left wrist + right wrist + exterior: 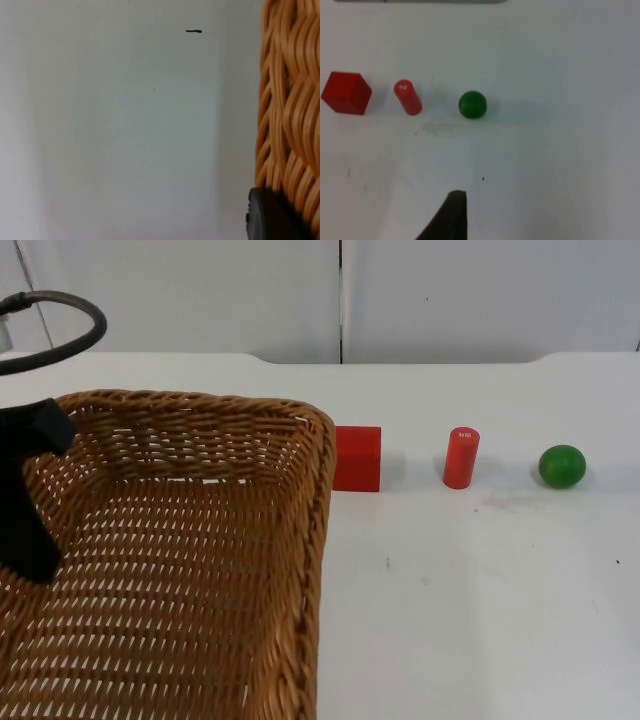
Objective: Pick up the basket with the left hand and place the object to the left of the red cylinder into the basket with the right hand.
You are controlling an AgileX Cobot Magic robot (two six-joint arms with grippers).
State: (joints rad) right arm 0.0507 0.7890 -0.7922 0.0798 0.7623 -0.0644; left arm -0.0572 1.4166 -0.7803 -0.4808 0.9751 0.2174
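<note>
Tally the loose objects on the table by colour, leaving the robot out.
Red: 2, the red wooden cube and the red upright cylinder.
Green: 1, the green ball.
Tan: 1, the woven wicker basket.
Total: 4

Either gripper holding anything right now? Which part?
Left gripper holds the basket by its left rim. Right gripper hangs over the table, short of the cube, holding nothing.
</note>
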